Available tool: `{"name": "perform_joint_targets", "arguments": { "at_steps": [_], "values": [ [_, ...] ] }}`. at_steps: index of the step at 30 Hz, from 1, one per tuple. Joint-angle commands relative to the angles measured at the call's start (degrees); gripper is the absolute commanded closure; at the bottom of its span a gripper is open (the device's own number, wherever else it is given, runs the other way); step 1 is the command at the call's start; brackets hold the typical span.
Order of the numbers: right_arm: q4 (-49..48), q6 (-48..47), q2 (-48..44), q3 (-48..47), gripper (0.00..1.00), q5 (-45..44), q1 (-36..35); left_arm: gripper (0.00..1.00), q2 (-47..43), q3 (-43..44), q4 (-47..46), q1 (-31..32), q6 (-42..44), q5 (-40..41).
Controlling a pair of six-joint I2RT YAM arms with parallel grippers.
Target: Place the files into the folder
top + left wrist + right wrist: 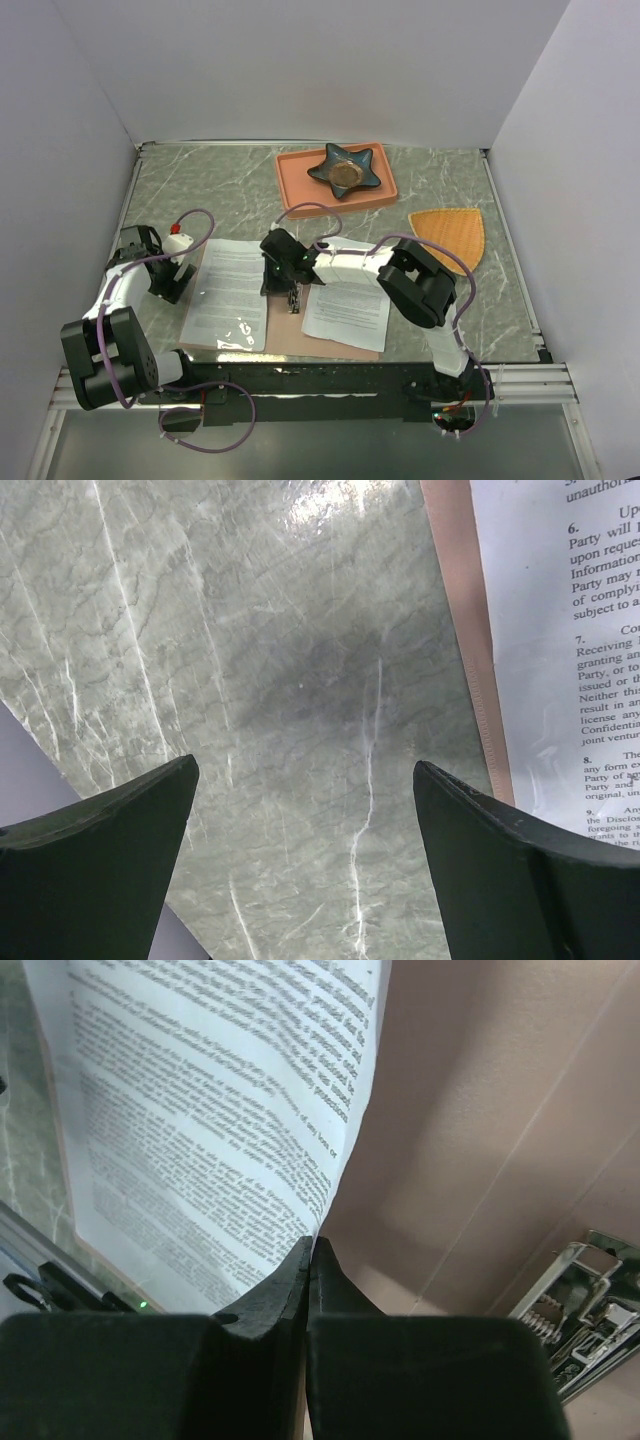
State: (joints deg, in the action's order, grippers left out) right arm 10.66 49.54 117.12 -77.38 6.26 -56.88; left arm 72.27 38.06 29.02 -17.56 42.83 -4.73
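Note:
The pinkish-brown folder [290,338] lies open and flat near the front of the table, its metal clip [292,298] at the spine. One of the files [230,290] rests on its left half, another sheet [348,305] on its right half. My right gripper [274,268] is shut on the right edge of the left sheet. In the right wrist view that edge [220,1110] curls up into the pinched jaws [312,1242], with bare folder [480,1110] and the clip [585,1300] beside it. My left gripper [304,764] hangs open over bare table just left of the folder's edge [470,650].
A salmon-orange tray [290,190] holding a dark star-shaped dish [345,170] stands at the back. An orange fan-shaped mat [455,235] lies at the right. A small white and red fitting is part of the left arm. Walls close in on three sides.

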Motion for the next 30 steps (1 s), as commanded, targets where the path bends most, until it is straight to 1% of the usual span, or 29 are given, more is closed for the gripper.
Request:
{"name": "perform_joint_targets", "arguments": {
  "at_steps": [1,6,7,9,11,12,14,15,17,18,20,23,25,26,27,30],
  "values": [
    [0.1,-1.6,-0.8,-3.8,1.0,0.8,-0.6,0.04,-0.5,2.4,0.7,-0.3,0.2,-1.6],
    [0.0,-1.6,-0.1,-5.0,1.0,2.2,-0.7,0.04,0.2,3.1,1.0,-0.2,-0.5,-2.7],
    [0.2,-1.7,-0.1,-4.9,0.97,2.3,-0.9,0.04,0.6,3.2,0.9,-0.1,-0.6,-2.7],
    [0.9,-2.2,-0.4,-4.9,0.82,2.2,-0.8,0.04,0.7,2.8,-0.3,0.0,-0.6,-1.8],
    [2.0,-2.5,-0.8,-4.7,0.75,2.1,-0.9,0.04,0.6,2.5,-1.6,0.0,-0.3,-1.3],
    [2.3,-2.8,-1.5,-4.4,0.67,1.7,-0.8,0.04,0.6,2.6,-1.7,0.0,-0.2,-1.2],
    [4.4,-2.9,-1.7,-4.6,0.58,1.6,-0.9,0.04,0.6,3.1,-1.2,0.0,-0.4,-1.5],
    [6.1,-3.1,-1.9,-5.7,0.47,1.1,-0.9,0.04,0.5,3.6,-1.1,0.0,-0.5,-1.5],
    [10.3,-3.7,-2.0,-6.9,0.38,-0.3,-0.9,0.04,0.2,4.2,-0.5,0.1,-0.6,-1.5],
    [11.7,-4.0,-2.4,-7.7,0.31,-0.7,-0.8,0.04,0.0,5.0,-0.1,0.0,-0.6,-1.5],
    [14.5,-4.4,-3.5,-8.2,0.3,-2.5,-0.9,0.04,-0.8,6.0,0.7,-0.2,-0.6,-1.2],
    [17.5,-5.1,-7.2,-6.9,0.38,-5.2,-0.9,0.04,-2.2,8.8,1.7,-0.1,-1.6,-0.5],
    [19.3,-5.7,-10.1,-5.5,0.45,-6.2,-0.9,0.04,-2.7,12.2,4.2,-0.1,-3.6,-1.0],
    [20.4,-6.1,-10.8,-5.3,0.47,-9.4,-0.8,0.04,-2.7,14.8,5.6,0.2,-4.3,-2.3],
    [21.8,-6.1,-11.3,-5.1,0.49,-10.2,-0.8,0.04,-3.0,15.9,8.8,0.8,-4.9,-2.6],
    [26.0,-5.7,-10.8,-4.4,0.51,-13.5,-0.9,0.04,-5.8,17.1,10.2,2.8,-6.5,-3.9]
  ]
}}
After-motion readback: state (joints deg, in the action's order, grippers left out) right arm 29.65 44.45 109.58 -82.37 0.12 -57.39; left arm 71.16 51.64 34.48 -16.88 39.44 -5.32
